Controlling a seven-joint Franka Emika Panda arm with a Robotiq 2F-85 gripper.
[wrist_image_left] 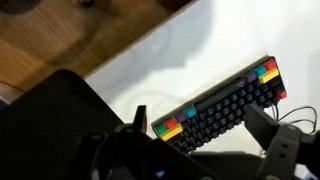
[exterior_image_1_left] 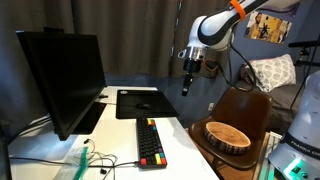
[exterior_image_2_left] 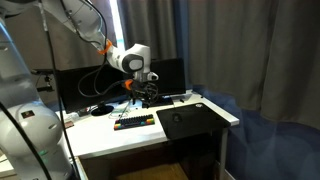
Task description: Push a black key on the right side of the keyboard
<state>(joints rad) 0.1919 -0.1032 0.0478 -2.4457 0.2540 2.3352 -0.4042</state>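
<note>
Wrist view is showing the keyboard (wrist_image_left: 225, 105) lying on the white table (wrist_image_left: 200, 50), near the mouse mat (exterior_image_1_left: 140, 102). The gripper (exterior_image_1_left: 186, 86) is hovering well above, fingers apart, holding nothing. The approach seems to be underway, calling for a descent onto a black right-side key.

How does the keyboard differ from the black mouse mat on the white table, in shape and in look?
The keyboard is long and narrow; the mouse mat is broader. The keyboard carries red, yellow and green keys among black ones; the mat is plain black. Both lie flat on the white table.
</note>
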